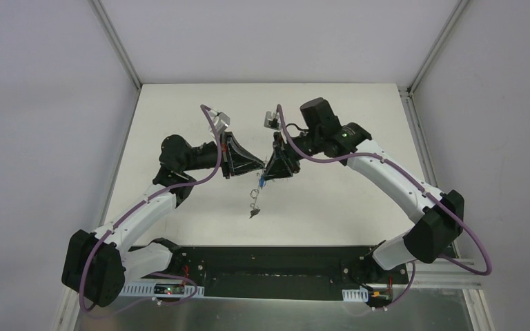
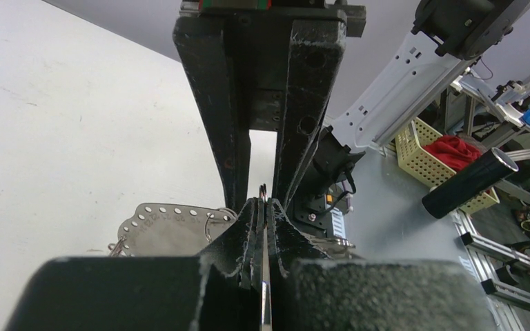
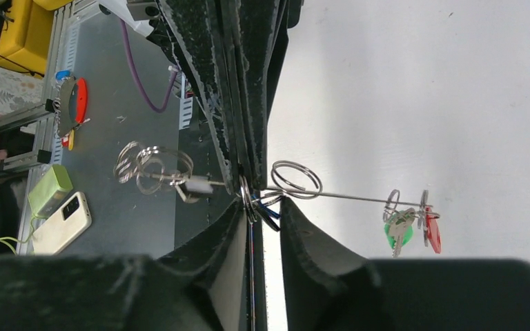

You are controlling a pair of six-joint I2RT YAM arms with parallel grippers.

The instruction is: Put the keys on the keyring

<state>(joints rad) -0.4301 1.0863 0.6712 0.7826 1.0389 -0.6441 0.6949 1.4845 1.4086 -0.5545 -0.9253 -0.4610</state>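
at the near edge the two arms rise from the black base rail (image 1: pixel 269 265) and bend inward over the white table (image 1: pixel 359 117). a little beyond the rail, dangling keys (image 1: pixel 254 209) hang below the spot where the two grippers meet. just past them the blue-tagged key (image 1: pixel 263 183) sits right at the fingertips. the left gripper (image 1: pixel 257 165) is clamped tight on the keyring (image 2: pixel 264 289), whose thin metal edge shows pinched between its pads. the right gripper (image 1: pixel 273 167) faces it tip to tip. its jaws stand narrowly apart with a strip of light between them, and the keyring's edge and the blue tag sit in that gap, close against one finger. in the right wrist view a wire loop (image 3: pixel 295 179) sits beside the fingertips, and a straight thin wire runs from it to small rings carrying a green-tagged key (image 3: pixel 399 233) and a red-tagged key (image 3: pixel 433 236). beyond the wrists the table runs on to the far wall.
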